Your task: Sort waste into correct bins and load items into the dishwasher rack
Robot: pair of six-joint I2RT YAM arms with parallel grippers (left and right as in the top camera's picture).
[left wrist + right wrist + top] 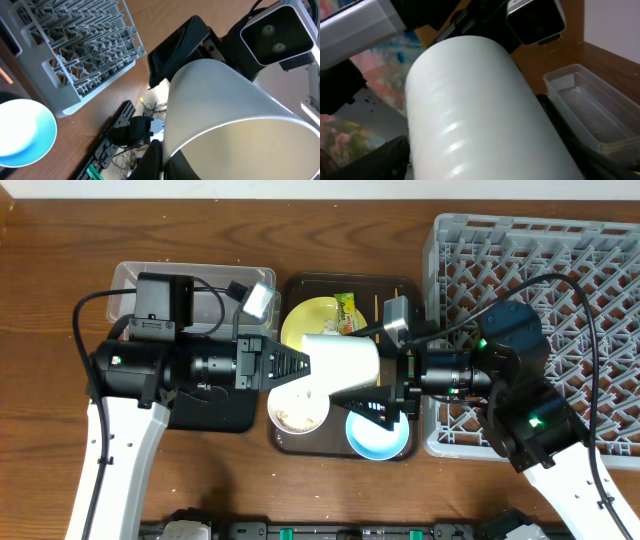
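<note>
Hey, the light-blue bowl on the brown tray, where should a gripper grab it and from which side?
Pinch the rim of the light-blue bowl from above, one finger inside, one outside: it sits upright, mouth up, with a thin wall. Probably come at its near edge, since the right gripper overhangs the far one.

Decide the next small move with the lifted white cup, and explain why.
Probably shut the right tool on the white cup. The cup hangs sideways over the brown tray, its rim pinched by the left tool; the right tool straddles its body, and the dishwasher rack lies on that side.
</note>
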